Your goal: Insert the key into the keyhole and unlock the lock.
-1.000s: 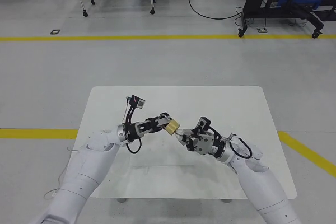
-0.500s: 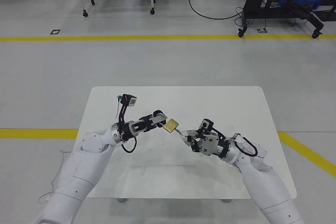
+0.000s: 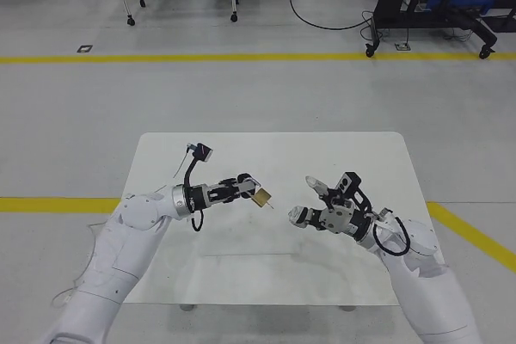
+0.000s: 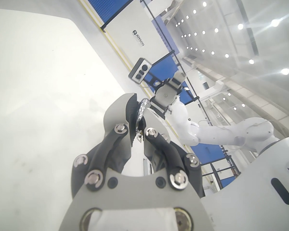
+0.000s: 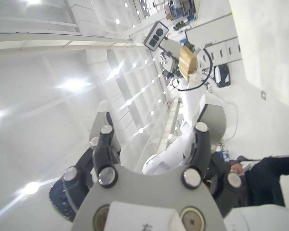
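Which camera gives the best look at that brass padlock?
The right wrist view: the padlock shows its brass body, unblocked. The top view shows it small. In the left wrist view the left pincer gripping it hides nearly all of it.

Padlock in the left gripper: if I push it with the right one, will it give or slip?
The padlock looks like solid brass, so probably stiff and heavy for its size. It is held above the table in the shut left gripper, so a push from the open right gripper might twist it. Its smooth faces may be slippery.
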